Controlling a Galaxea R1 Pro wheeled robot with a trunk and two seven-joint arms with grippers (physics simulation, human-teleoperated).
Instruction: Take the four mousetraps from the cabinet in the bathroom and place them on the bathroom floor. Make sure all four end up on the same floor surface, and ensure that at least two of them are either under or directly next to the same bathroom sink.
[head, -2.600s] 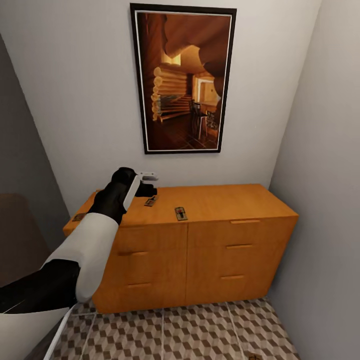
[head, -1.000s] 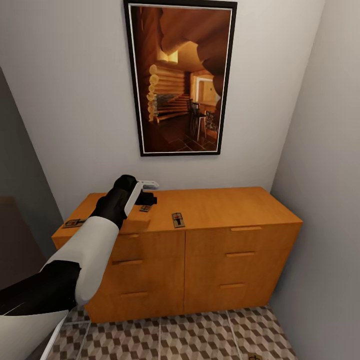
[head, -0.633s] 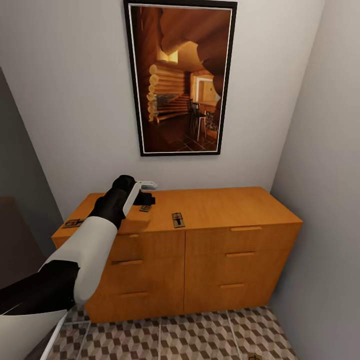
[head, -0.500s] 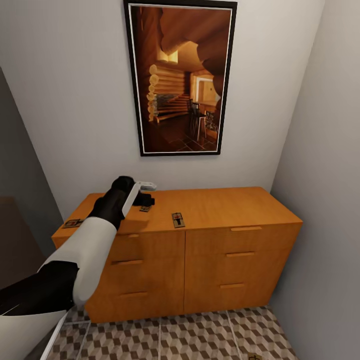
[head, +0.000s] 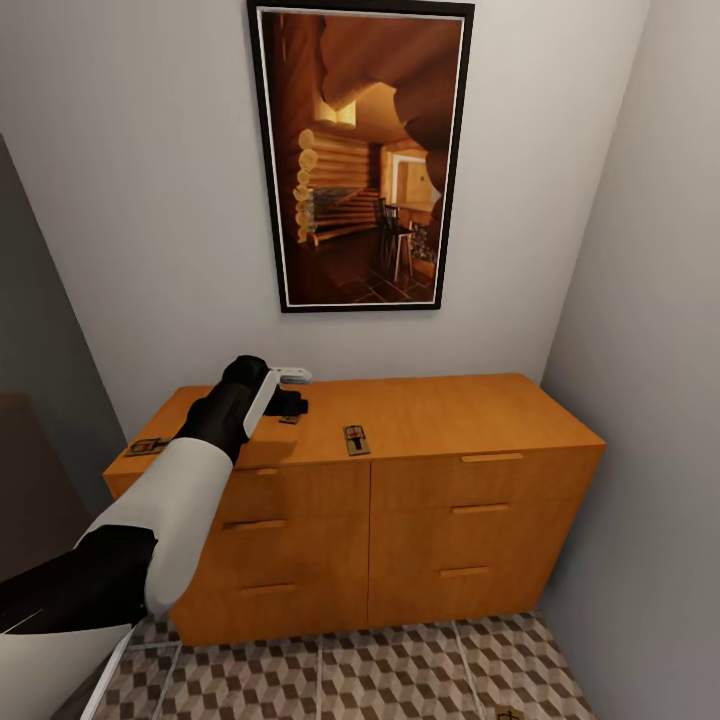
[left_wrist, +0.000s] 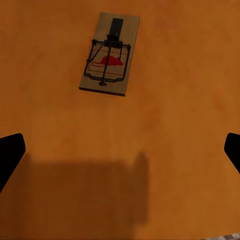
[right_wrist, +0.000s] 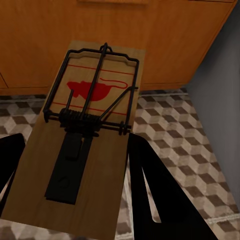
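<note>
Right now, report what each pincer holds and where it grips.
Right pincer grips a mousetrap by its long side edges. Left pincer is open, holding nothing, above another mousetrap.

1. Three mousetraps up on the cabinet top: left one (head: 148, 446), middle one (head: 290, 418), right one (head: 356, 440).
2. There's a fourth mousetrap (right_wrist: 85, 135) in the right wrist view!
3. One cabinet (head: 430, 520), six bar handles (head: 490, 457).
4. One framed picture (head: 362, 160).

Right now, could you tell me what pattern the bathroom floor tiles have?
The bathroom floor has a brown, beige and white 3D-cube pattern, clearest in the right wrist view.
</note>
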